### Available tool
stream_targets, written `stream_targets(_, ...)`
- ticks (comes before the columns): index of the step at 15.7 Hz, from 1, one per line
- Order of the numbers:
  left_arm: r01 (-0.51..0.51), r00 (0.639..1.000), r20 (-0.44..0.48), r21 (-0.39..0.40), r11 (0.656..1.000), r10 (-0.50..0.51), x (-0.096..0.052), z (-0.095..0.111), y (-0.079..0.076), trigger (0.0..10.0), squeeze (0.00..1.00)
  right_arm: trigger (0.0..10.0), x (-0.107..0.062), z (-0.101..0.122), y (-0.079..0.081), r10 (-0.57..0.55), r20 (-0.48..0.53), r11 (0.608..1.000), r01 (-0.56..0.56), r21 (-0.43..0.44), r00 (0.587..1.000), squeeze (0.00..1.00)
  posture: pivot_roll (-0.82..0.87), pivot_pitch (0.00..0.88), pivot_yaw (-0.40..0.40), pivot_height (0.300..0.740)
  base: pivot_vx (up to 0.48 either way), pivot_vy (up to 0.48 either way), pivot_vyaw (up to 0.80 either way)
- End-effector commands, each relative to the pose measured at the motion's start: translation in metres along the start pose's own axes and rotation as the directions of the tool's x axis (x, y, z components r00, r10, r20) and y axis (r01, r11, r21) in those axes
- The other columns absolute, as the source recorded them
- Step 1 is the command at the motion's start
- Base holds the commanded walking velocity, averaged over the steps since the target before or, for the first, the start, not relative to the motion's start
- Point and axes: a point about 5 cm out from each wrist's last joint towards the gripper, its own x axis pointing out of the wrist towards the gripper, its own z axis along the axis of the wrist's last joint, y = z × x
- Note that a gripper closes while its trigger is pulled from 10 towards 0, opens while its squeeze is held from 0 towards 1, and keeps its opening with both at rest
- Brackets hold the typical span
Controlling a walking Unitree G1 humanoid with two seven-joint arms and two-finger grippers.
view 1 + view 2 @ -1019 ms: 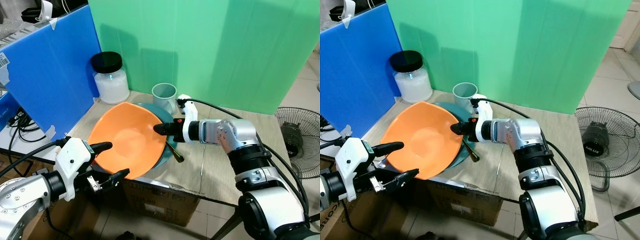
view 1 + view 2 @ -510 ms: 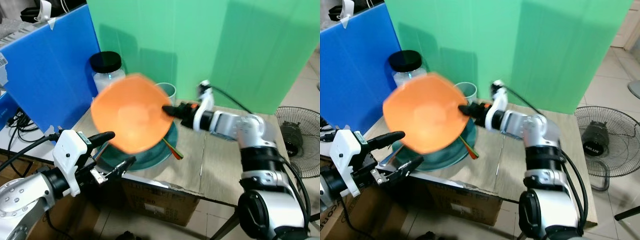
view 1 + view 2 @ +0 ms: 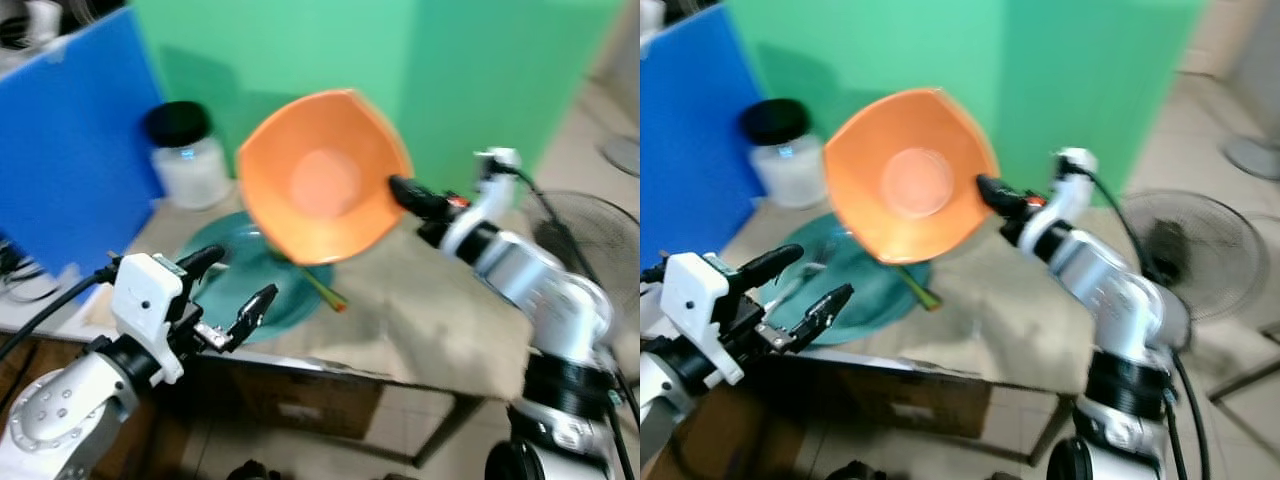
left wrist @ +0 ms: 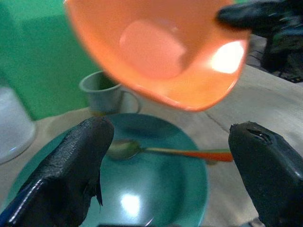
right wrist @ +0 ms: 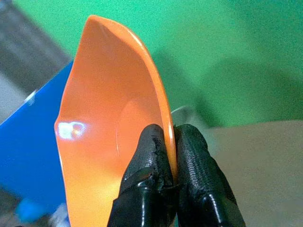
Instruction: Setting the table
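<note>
Orange bowl (image 3: pixel 322 180): shallow, glossy plastic, squarish rim with rounded corners, flat round base. Held in the air above the surface (image 3: pixel 440 325), tipped nearly on edge, hollow facing the robot. Right tool (image 5: pixel 171 158) is clenched on its rim, one finger on each face, judged a lift clear of the stack for setting elsewhere.

Teal plate (image 4: pixel 156 198): near the surface's left front edge, spoon (image 4: pixel 142 150) lying in it. Grey cup (image 4: pixel 102 92) just behind.

Left tool (image 3: pixel 228 292): fingers spread, grasping nothing, poised at the plate's front rim.
</note>
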Motion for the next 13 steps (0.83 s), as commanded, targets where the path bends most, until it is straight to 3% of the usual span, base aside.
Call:
stream_targets(1, -0.023, 1.0, 0.004, -0.001, 1.0, 0.023, 0.002, 0.002, 0.0, 10.0, 0.0, 10.0, -0.003, 0.009, 0.011, 0.027, 0.058, 0.999, -0.025, -0.032, 0.998, 0.0, -0.03, 0.0, 0.052, 0.74, 0.0, 0.0, -0.78)
stream_targets(4, -0.048, 0.999, 0.004, -0.007, 0.999, 0.048, 0.01, 0.001, -0.001, 10.0, 0.0, 10.0, -0.017, 0.016, 0.005, -0.051, 0.119, 0.997, 0.058, -0.05, 0.992, 0.0, -0.06, 0.0, 0.069, 0.74, 0.0, 0.0, -0.78)
stream_targets(5, -0.102, 0.995, 0.0, 0.026, 0.994, 0.102, 0.012, -0.001, 0.005, 10.0, 0.0, 10.0, -0.021, 0.016, 0.002, -0.093, 0.128, 0.991, 0.105, -0.087, 0.987, 0.0, -0.06, 0.0, 0.071, 0.74, 0.0, 0.0, -0.78)
stream_targets(6, -0.132, 0.991, 0.005, 0.046, 0.99, 0.131, 0.014, 0.0, 0.008, 10.0, 0.0, 10.0, -0.022, 0.016, 0.001, -0.102, 0.141, 0.991, 0.112, -0.069, 0.985, 0.0, -0.06, 0.0, 0.071, 0.74, 0.0, 0.0, -0.78)
stream_targets(8, -0.336, 0.942, 0.064, 0.138, 0.932, 0.331, 0.022, 0.007, 0.029, 10.0, 0.0, 10.0, -0.028, 0.014, 0.0, -0.166, 0.16, 0.972, 0.189, -0.14, 0.973, 0.0, -0.07, 0.0, 0.073, 0.74, 0.0, 0.0, -0.77)
stream_targets(10, -0.417, 0.908, 0.09, 0.121, 0.901, 0.408, 0.025, 0.009, 0.035, 10.0, 0.0, 10.0, -0.03, 0.013, 0.0, -0.169, 0.165, 0.976, 0.189, -0.111, 0.972, 0.0, -0.07, 0.0, 0.072, 0.74, 0.0, 0.0, -0.76)
stream_targets(12, -0.411, 0.911, 0.09, 0.134, 0.902, 0.402, 0.03, 0.011, 0.032, 10.0, 0.0, 10.0, -0.03, 0.009, -0.002, -0.197, 0.17, 0.973, 0.213, -0.086, 0.966, 0.0, -0.06, 0.0, 0.07, 0.74, 0.0, 0.0, -0.75)
stream_targets(13, -0.418, 0.907, 0.088, 0.076, 0.905, 0.412, 0.032, 0.011, 0.029, 10.0, 0.0, 10.0, -0.029, 0.009, -0.003, -0.224, 0.185, 0.962, 0.247, -0.112, 0.957, 0.0, -0.06, 0.0, 0.07, 0.74, 0.0, 0.0, -0.74)
